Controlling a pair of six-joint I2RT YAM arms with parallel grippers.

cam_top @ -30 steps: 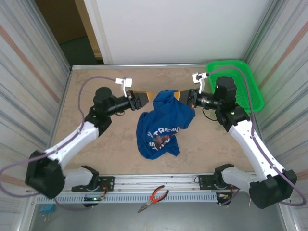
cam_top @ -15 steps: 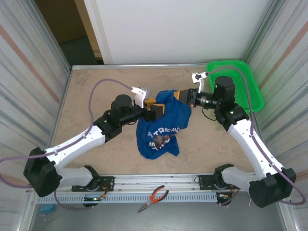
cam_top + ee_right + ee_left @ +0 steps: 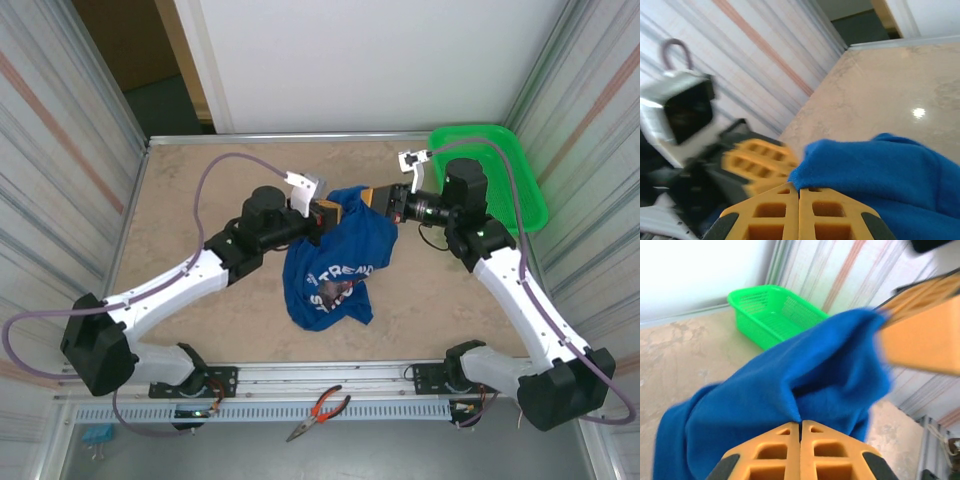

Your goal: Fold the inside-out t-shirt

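Note:
The royal-blue t-shirt (image 3: 335, 262) hangs bunched in the middle of the table, its lower part resting on the tabletop with white print showing. My left gripper (image 3: 338, 213) is shut, pinching a fold of the blue cloth (image 3: 790, 385) at its tips (image 3: 800, 421). My right gripper (image 3: 380, 198) is shut on the shirt's upper edge (image 3: 880, 160), right at its fingertips (image 3: 799, 189). The two grippers hold the top of the shirt close together. The right fingers (image 3: 920, 335) look blurred in the left wrist view, and the left fingers (image 3: 760, 160) are blurred in the right wrist view.
A green mesh basket (image 3: 500, 170) stands at the back right corner, also seen as the basket (image 3: 775, 315) beyond the cloth. Red-handled pliers (image 3: 318, 410) lie on the rail in front of the table. Bare tan tabletop (image 3: 200, 190) lies to the left; corrugated walls close both sides.
My left gripper has swung right, closing in on the right gripper, so the shirt's held top edge is bunched narrower. The right gripper has barely moved.

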